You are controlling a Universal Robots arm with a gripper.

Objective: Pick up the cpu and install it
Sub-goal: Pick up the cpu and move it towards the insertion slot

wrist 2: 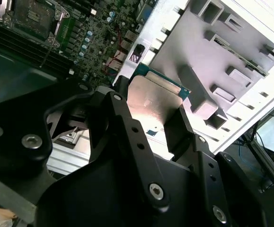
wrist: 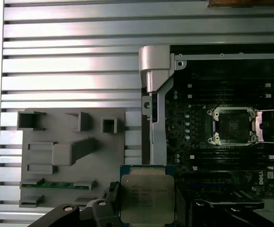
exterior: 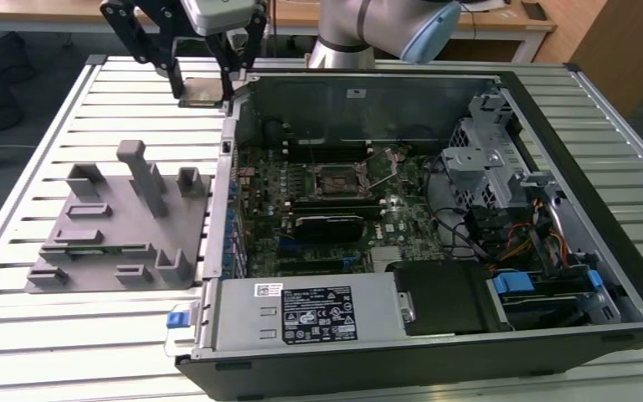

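The cpu (exterior: 202, 90), a small flat square with a silvery top and a tan-green rim, hangs in the air with my gripper (exterior: 202, 82) shut on it, one black finger on either side. It is held above the slatted table just outside the far corner of the open computer case (exterior: 589, 209), on the exterior view's left. In both wrist views the cpu (wrist: 147, 194) (wrist 2: 153, 101) lies flat between the black fingers (wrist 2: 122, 118). The open cpu socket (exterior: 338, 177) (wrist: 234, 125) sits in the middle of the motherboard, some way from the chip.
A grey plastic fixture (exterior: 120, 218) (wrist: 70, 151) with upright blocks lies on the slatted table (exterior: 31, 335) beside the case. Inside the case are a power supply (exterior: 299, 314), drive cages and cables (exterior: 511, 184). The case's side wall (exterior: 230, 167) stands between fixture and motherboard.
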